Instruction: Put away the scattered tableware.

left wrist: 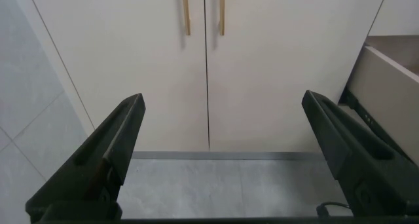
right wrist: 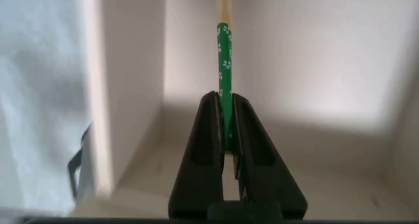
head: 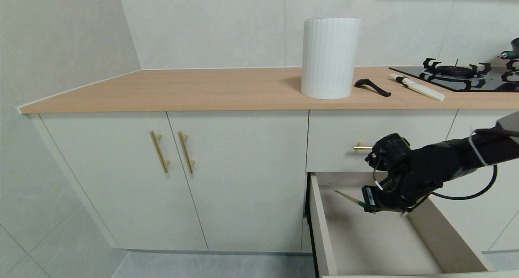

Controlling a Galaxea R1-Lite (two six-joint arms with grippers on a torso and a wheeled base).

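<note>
- Right gripper (head: pixel 367 203): it hangs over the open drawer (head: pixel 320 225) at the lower right of the cabinet run. Its two dark fingers are pressed together on a chopstick (head: pixel 348 197).
- Chopstick, head view: a thin, pale wooden stick that juts leftward and slightly up from the fingertips. It is held above the drawer floor and does not touch it.
- Chopstick, right wrist view (right wrist: pixel 224 47): the bare wood gives way to a green band dotted with small white marks. The clamped fingers of the right gripper (right wrist: pixel 226 106) grip this green part. Whether one stick or a close pair is held cannot be told.
- Drawer: pulled out toward the near side, with pale inner walls (right wrist: pixel 294 54) and a light floor.
- Left gripper (left wrist: pixel 222 103): its jaws are spread wide with nothing between them. It faces the double cabinet doors (left wrist: pixel 131 67) low over the floor.
- Countertop (head: pixel 182 89): a tall white ribbed container (head: pixel 330 58) stands right of centre. Just to its right lies a black curved utensil (head: pixel 372 86), then a pale utensil (head: pixel 417 87) with a dark band.
- Gas hob (head: pixel 458 73): it sits at the far right of the countertop.
- Cabinet doors (head: pixel 170 176): closed, with two brass bar handles (head: pixel 159 151) side by side.
</note>
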